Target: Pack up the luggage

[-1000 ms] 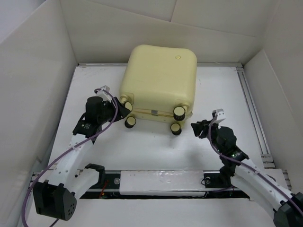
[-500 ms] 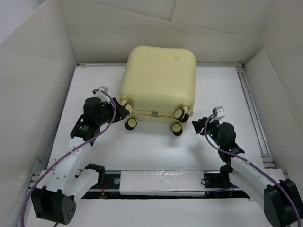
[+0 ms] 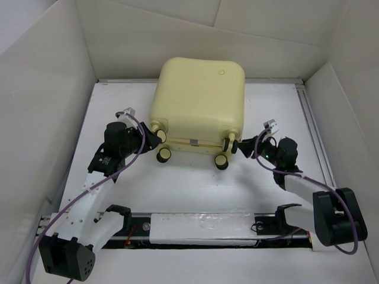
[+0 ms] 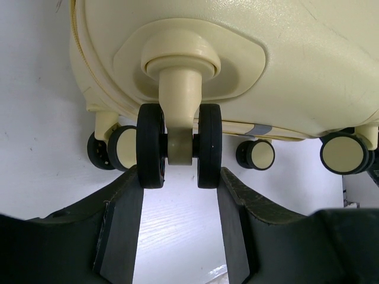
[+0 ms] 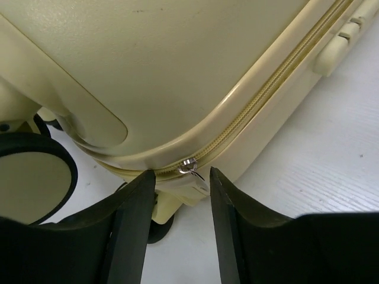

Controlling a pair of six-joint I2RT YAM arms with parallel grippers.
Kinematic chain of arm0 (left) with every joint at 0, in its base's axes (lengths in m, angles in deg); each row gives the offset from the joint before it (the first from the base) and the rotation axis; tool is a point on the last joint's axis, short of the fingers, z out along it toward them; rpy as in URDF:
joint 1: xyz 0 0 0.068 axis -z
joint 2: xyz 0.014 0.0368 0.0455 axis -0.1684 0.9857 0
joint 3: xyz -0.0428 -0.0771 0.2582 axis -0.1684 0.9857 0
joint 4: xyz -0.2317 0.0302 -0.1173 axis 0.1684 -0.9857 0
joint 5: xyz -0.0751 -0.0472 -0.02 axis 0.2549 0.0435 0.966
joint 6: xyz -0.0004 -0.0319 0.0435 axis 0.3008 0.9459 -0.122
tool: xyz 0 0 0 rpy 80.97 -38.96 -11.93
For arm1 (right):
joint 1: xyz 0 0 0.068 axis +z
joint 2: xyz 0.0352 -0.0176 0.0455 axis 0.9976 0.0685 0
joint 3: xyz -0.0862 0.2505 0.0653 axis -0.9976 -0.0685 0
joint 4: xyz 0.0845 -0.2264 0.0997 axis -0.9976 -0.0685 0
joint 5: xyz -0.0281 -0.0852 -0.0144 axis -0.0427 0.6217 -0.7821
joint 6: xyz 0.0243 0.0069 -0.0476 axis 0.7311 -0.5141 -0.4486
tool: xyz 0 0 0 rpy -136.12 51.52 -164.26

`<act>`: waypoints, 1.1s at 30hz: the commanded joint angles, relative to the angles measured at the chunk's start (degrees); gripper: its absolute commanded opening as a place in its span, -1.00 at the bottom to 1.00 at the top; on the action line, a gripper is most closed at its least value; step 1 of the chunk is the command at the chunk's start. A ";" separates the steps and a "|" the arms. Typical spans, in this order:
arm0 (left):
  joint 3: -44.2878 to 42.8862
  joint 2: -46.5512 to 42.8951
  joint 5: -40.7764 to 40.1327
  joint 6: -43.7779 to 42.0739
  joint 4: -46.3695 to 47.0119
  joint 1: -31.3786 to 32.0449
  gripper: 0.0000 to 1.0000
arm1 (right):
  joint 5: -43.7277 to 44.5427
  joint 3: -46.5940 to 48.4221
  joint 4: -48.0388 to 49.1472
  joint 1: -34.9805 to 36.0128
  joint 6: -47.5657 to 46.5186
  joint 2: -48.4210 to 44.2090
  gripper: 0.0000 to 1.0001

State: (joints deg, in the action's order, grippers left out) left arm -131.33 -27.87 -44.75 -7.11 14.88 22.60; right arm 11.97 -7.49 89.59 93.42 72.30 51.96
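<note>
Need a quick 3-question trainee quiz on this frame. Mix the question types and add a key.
1. True or false: the luggage lies open with its lining showing.
2. What sits between the fingers of the left gripper? A) a carry handle B) a caster wheel C) a folded shirt
3. Fill in: the fingers of the right gripper stand either side of the luggage's ______.

Key: 1 false, the shell is closed; 2 B; 3 zipper pull.
</note>
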 commanded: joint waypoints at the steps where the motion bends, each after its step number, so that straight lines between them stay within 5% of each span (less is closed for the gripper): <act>1: -2.83 -3.83 1.35 0.54 9.93 -0.43 -1.00 | -6.85 2.01 7.26 -1.03 -1.49 2.35 -0.06; 12: -1.78 -3.83 2.58 0.54 10.99 -0.43 -1.00 | -5.64 0.60 10.16 -1.03 2.01 3.77 -0.47; 15: -1.78 -4.35 2.58 0.54 10.99 -0.43 -1.00 | -2.39 0.60 8.85 -0.24 2.02 3.77 -0.24; 26: -1.78 -4.36 2.58 0.54 10.46 -0.43 -1.00 | 1.40 2.97 5.86 0.29 2.55 5.61 -0.17; 33: -1.78 -4.89 2.58 0.54 10.46 -0.43 -1.00 | 1.40 4.21 5.86 0.82 3.08 7.55 -0.74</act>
State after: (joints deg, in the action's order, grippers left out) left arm -131.20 -28.28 -44.62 -7.11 15.32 22.32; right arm 10.77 -5.72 93.68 93.16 76.11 58.21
